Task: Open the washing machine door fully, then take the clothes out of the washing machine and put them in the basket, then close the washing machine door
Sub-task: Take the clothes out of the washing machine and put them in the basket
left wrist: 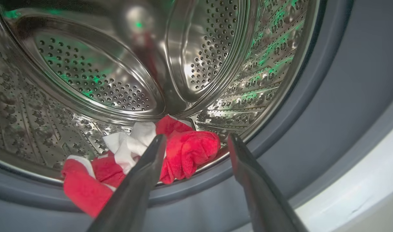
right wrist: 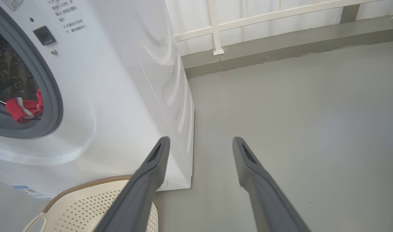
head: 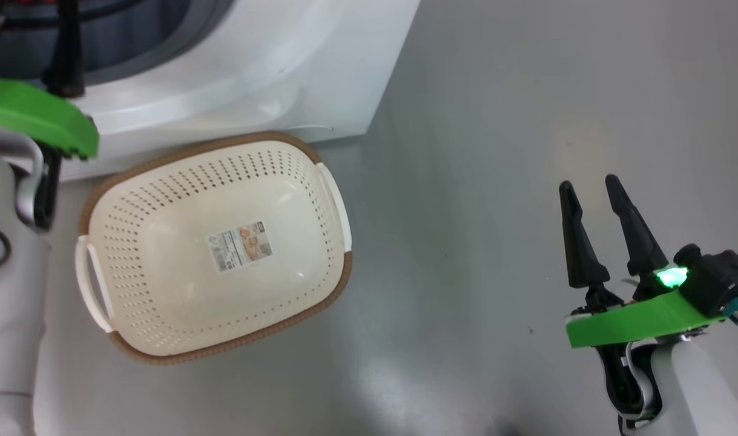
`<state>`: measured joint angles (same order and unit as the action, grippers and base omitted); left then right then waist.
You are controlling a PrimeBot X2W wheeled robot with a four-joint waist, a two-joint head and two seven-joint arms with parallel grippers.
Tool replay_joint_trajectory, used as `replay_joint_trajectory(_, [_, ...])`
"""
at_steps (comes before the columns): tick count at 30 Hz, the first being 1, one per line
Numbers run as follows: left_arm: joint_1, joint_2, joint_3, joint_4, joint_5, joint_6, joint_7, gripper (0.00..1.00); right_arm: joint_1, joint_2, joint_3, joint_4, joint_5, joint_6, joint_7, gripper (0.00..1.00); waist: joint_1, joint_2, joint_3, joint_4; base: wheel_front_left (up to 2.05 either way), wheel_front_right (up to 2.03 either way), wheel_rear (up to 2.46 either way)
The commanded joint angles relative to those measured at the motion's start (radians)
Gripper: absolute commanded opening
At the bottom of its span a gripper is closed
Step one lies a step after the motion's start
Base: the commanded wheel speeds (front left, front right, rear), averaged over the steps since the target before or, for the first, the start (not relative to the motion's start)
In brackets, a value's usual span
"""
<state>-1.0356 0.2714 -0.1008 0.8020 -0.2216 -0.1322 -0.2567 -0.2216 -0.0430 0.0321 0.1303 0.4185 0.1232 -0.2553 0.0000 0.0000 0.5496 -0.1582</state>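
Pointing into the washing machine [right wrist: 119,96], my left gripper [left wrist: 197,137] has its two fingers spread wide apart and nothing clamped between them. Noted from the left wrist view: the fingertips sit at the mouth of the steel drum [left wrist: 119,80], just short of the clothes [left wrist: 190,151]. Whether the left-hand finger touches the fabric, I cannot tell.

Clothes: a red heap with white parts, lying at the front lip of the drum. One red end hangs over the lip onto the grey rubber gasket [left wrist: 312,112].

Right gripper [head: 589,181]: fingers likewise apart, holding nothing, over bare grey floor [head: 496,121], well to the right of the machine. Its wrist view looks past the machine's right front corner.

Basket [head: 338,278]: on the floor, just in front of the washing machine, its far rim close against the machine's base. It stands upright, with the sticker [head: 240,245] on its bottom in plain sight. It lies between my two arms, nearer the left one
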Motion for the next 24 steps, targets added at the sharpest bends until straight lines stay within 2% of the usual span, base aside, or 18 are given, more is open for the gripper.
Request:
replay_joint_trajectory(1, [-0.024,0.052,0.016,-0.008,0.013,0.002,-0.005,1.0,-0.022,-0.007,0.024,-0.029,0.007,0.008,-0.006,1.0,0.0,0.0,0.044,-0.032,0.0,0.0,0.0])
replay_joint_trajectory(16, [-0.233,0.146,-0.015,0.205,0.071,0.003,-0.005,1.0,-0.054,-0.007,0.074,-0.051,0.046,0.008,-0.006,1.0,0.0,0.0,0.125,-0.119,0.0,0.0,0.0])
replay_joint_trajectory(24, [-0.301,0.175,-0.034,0.286,0.046,0.002,-0.005,1.0,-0.055,-0.007,0.091,-0.059,0.056,0.008,-0.006,1.0,0.0,0.0,0.144,-0.146,0.0,0.0,0.0])
